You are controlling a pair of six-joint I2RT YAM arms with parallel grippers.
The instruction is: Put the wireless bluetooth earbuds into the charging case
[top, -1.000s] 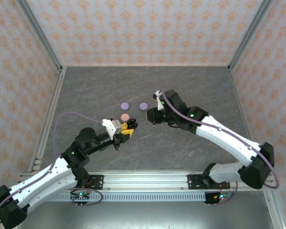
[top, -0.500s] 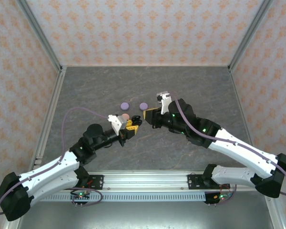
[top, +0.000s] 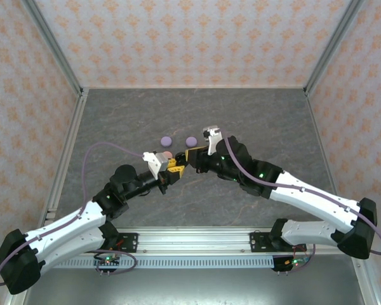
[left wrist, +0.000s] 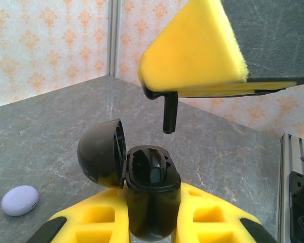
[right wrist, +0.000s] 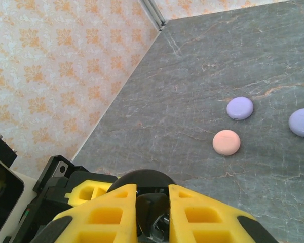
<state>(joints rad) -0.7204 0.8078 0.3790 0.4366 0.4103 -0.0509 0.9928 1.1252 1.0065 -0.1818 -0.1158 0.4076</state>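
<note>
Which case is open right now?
The black case in the left gripper, lid hinged back; the two lilac cases and the pink case lie shut on the table.

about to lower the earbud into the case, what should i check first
1. Lid open: ok. The black case has its lid swung back.
2. Case held: ok. The left gripper is shut on it.
3. Earbud held: ok. The right gripper pinches the black earbud, stem pointing down.
4. Stem over a slot: cannot tell. It hangs above the opening, but its depth is unclear.
5. Slot free: cannot tell. The inside is too dark.
6. Surroundings: ok. The lilac case and the pink case lie well aside.
</note>
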